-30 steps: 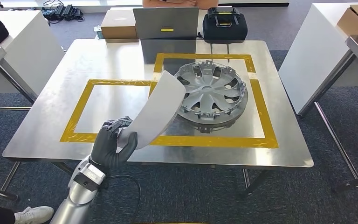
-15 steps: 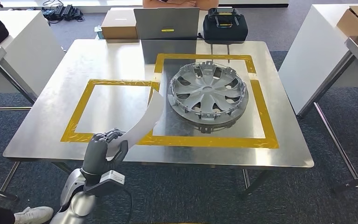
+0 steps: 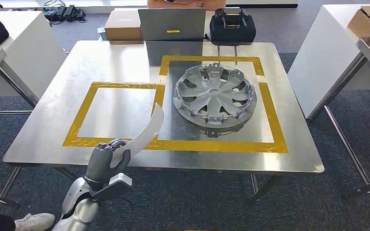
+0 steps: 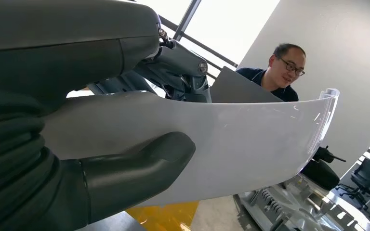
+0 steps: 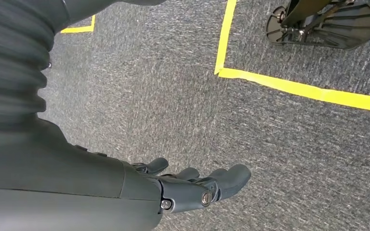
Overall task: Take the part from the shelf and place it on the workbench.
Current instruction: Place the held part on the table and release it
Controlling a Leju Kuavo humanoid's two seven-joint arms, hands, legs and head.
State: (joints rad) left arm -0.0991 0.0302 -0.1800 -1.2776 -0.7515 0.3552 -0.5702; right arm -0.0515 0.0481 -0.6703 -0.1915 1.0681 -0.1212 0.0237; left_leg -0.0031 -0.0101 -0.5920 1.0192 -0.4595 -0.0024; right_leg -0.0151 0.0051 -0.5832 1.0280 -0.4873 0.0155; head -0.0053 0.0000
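My left hand [image 3: 105,160] grips one end of a curved white plastic panel [image 3: 148,130] at the front edge of the steel workbench [image 3: 53,103]. The panel rises tilted from the hand over the yellow tape border, seen almost edge-on. Up close in the left wrist view, the thumb [image 4: 135,168] presses on the panel [image 4: 231,149] and the darker fingers sit behind it. A silver wheel cover [image 3: 215,96] lies flat inside the right taped square. My right hand [image 5: 197,185] hangs over grey carpet with fingers loosely spread and nothing in it.
A laptop [image 3: 171,24], a cardboard box [image 3: 123,25] and a black case [image 3: 232,25] stand along the bench's far edge, with a person behind them. White tables flank the bench left and right. The left taped square [image 3: 115,108] holds nothing. Yellow floor tape [image 5: 298,89] crosses the carpet.
My left hand has dropped and turned at the bench's front edge. The white panel has swung from broadside over the wheel cover to nearly edge-on and lower.
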